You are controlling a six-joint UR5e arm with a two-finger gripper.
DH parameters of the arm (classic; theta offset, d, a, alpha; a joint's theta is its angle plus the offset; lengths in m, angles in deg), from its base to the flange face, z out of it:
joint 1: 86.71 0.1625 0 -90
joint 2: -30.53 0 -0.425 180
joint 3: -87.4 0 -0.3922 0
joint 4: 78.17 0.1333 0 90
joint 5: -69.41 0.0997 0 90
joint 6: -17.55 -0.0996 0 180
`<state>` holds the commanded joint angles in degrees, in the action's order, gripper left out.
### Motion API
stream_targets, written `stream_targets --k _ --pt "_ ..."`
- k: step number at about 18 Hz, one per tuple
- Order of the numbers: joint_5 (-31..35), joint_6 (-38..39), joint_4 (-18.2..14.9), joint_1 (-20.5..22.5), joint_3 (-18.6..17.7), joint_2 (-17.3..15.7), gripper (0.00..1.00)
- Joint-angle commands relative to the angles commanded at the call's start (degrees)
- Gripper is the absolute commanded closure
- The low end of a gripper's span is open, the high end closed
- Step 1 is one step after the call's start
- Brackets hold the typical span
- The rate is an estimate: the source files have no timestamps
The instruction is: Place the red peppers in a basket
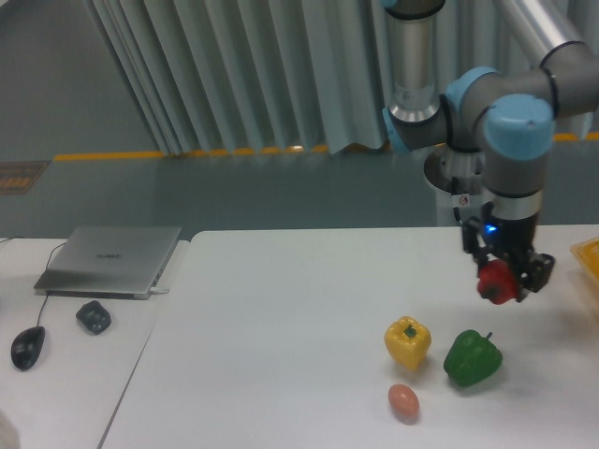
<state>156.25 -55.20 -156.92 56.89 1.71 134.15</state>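
Red pepper [496, 283]: one, pinched in gripper [502, 281] jaws above worktop [281, 337]. Yellow pepper [408, 341]: one. Green pepper [472, 356]: one. Basket [588, 259]: one, at right edge.

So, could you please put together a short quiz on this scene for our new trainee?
1. True or false: the red pepper is resting on the table.
2. Which item lies nearest the front edge of the table?
A. the yellow pepper
B. the green pepper
C. the egg
3. Fill in: the basket shows only at the ____ edge of the picture.

Key:
1. False; the end effector holds it in the air.
2. C.
3. Right.
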Motion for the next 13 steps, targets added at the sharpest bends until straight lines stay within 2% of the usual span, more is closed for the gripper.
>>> stream_targets --k 4,8,9,13 --pt "0.7 -13.9 0.0 5.7 0.0 0.0 0.49" --pt "2.3 -22.4 -0.4 8.8 -0.2 0.0 0.49" --pt "3.1 -24.4 -0.6 9.4 -0.3 0.0 0.49" --pt "9.8 -40.1 -1.0 12.4 -0.4 0.1 0.49"
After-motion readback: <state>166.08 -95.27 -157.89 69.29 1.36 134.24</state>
